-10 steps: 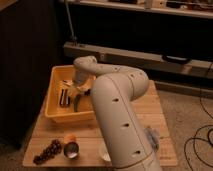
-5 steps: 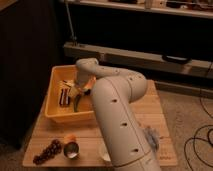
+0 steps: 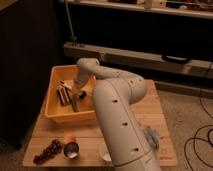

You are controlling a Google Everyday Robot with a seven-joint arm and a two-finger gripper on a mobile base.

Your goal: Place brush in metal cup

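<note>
Well, the gripper (image 3: 77,91) is down inside the yellow plastic bin (image 3: 62,116), at the end of the white arm (image 3: 117,107) that bends over from the right. It is nearly shut and still closing, whether on something I cannot tell.

Over the last second it has hardly shifted. The wrist has sunk perhaps a touch lower into the bin, and nothing in there has been lifted. To my mind that means I am at the picking stage, with the carry to the cup not yet begun.

Just left of the gripper lies a slim pale-and-dark item that I take to be the brush (image 3: 63,92), resting on the bin floor. Whether the gripper touches it I cannot make out. A dark oblong piece (image 3: 74,105) lies just in front of the gripper, toward the bin's near wall.

The bin has smooth, matte walls and rounded corners, and it sits on the back left of the slatted wooden counter (image 3: 150,107).

The metal cup (image 3: 71,149) stands upright, well apart from the bin at the counter's front edge. It is small, shiny and round-rimmed. A bunch of dark grapes (image 3: 47,151) lies just to its left, a small orange thing (image 3: 70,137) sits just behind it, and a white cup (image 3: 105,152) to its right is partly hidden by the arm. A crumpled greyish cloth (image 3: 151,136) lies on the far side of the arm.
</note>
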